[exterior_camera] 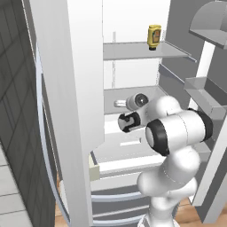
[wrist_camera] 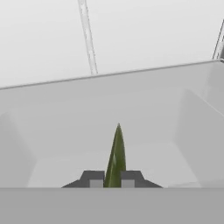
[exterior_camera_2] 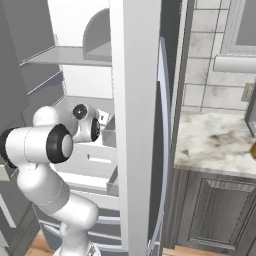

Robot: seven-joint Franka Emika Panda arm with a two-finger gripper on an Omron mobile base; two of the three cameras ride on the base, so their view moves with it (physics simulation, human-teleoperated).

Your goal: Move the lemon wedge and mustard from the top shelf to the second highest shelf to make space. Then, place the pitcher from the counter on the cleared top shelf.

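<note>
Fridge door (exterior_camera: 66, 111) stands open at the left, its white edge blocking part of the interior. Past it, the top shelf (exterior_camera: 128, 51) holds the mustard (exterior_camera: 154, 36) upright near its right end, close to the back wall. Below that, the second highest shelf (exterior_camera: 133, 95) is a grey plate, and the arm (exterior_camera: 177, 133) reaches in over it, wrist pointing toward the back of the fridge. In the hand view the gripper (wrist_camera: 112, 179) has its two dark tips pressed in on the lemon wedge (wrist_camera: 116, 153), which stands pointed end away from the hand between them, thin dark olive-green sliver. Wedge is pinched, jaws nearly together around it. Under it and ahead is the flat grey surface of the second highest shelf (wrist_camera: 109, 105), with the white back wall above; whether the wedge touches the plate, can't tell. Grey door bins (exterior_camera: 204, 93) hang on the right side in the left base view. In the right base view the arm (exterior_camera_2: 45, 145) sits left of the white fridge wall, and the counter (exterior_camera_2: 215, 140), beige marbled slab over dark grey cabinet fronts, lies to the far right against a tiled wall (exterior_camera_2: 205, 60).
</note>
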